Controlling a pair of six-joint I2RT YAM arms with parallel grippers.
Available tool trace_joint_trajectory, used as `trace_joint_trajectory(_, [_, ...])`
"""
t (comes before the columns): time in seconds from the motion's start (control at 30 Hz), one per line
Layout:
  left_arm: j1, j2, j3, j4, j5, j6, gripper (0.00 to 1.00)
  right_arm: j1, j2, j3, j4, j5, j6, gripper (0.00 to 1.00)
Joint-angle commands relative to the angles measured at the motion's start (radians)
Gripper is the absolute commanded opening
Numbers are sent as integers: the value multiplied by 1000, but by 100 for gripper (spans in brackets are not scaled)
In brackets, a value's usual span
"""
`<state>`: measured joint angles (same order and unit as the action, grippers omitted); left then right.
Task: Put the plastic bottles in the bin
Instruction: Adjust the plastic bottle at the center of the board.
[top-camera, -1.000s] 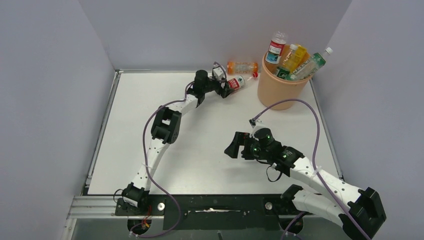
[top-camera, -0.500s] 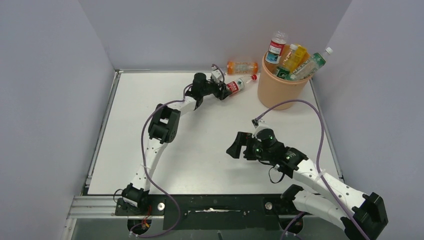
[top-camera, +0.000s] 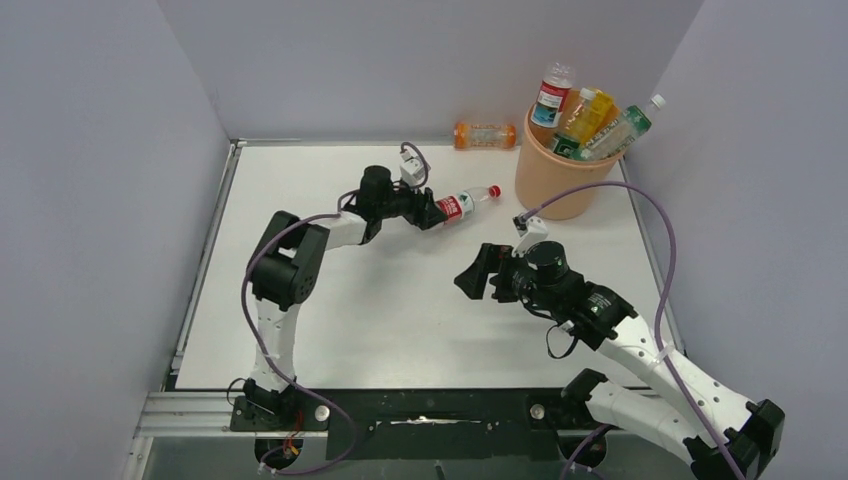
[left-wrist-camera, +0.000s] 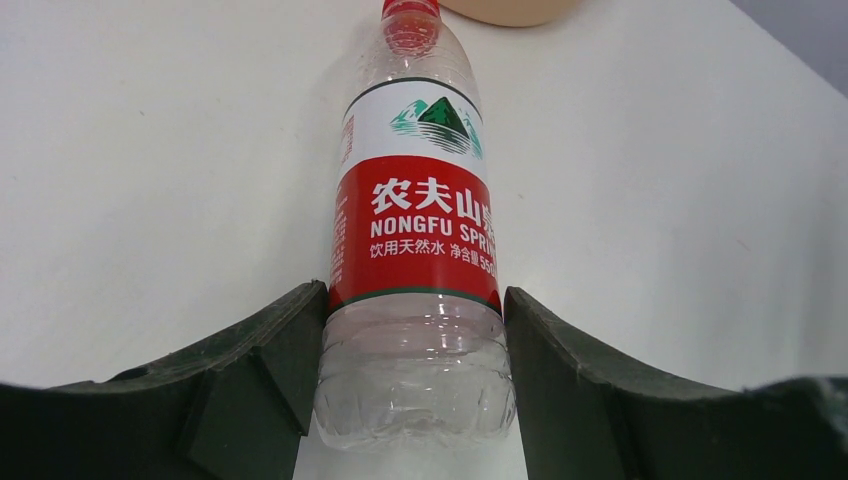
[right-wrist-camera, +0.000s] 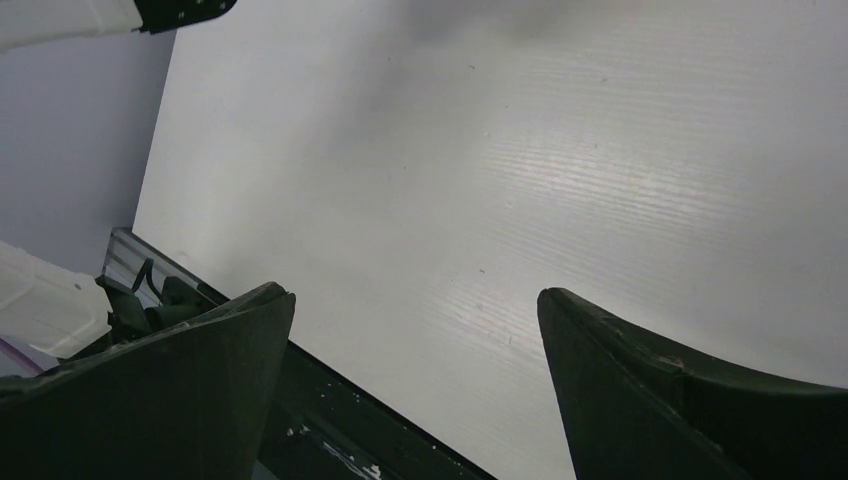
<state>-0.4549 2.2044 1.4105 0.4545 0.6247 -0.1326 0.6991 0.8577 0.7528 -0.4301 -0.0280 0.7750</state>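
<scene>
The left fingers (left-wrist-camera: 250, 385) are clamped on the base end of a clear bottle (left-wrist-camera: 415, 220). Its long axis runs straight out from them, and the red cap points at the bin (top-camera: 560, 178), which stands near, to the right, on the far side of the tabletop (top-camera: 400, 310). The right arm is the nearer 1. The red label reads "NONGFU SPRI", the rest curving out of sight, under Chinese characters and a green mountain. The right fingers (right-wrist-camera: 180, 385) are spread wide and hold nothing. 1 orange bottle (top-camera: 485, 134) lies just left of the bin.
</scene>
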Motion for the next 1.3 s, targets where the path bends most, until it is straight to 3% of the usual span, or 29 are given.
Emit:
trace_joint_trajectory(0.0, [-23, -214, -184, 148, -3, -146, 36, -15, -16, 102, -18, 56, -78, 98])
trace_joint_trajectory(0.17, [-74, -422, -325, 29, -93, -158, 35, -27, 4, 173, -28, 72, -144, 98])
trace_joint_trajectory(0.37, [-124, -627, -389, -151, -199, -161, 35, -37, 20, 239, -35, 92, -178, 98])
trace_joint_trajectory(0.57, [-135, -709, -325, -420, -248, -157, 35, -39, 31, 307, -105, 154, -264, 98])
trace_joint_trajectory(0.73, [-134, -741, -332, -526, -230, -154, 35, -41, 42, 329, -141, 227, -330, 98])
trace_joint_trajectory(0.87, [-135, -766, -411, -456, -181, -180, 35, -43, 58, 339, -143, 243, -339, 98])
trace_joint_trajectory(1.0, [-136, -781, -546, -257, -76, -272, 35, -43, 46, 310, -134, 229, -316, 98])
trace_joint_trajectory(1.27, [-136, -645, -657, -32, 115, -427, 34, -44, -66, 172, -122, 241, -256, 98])
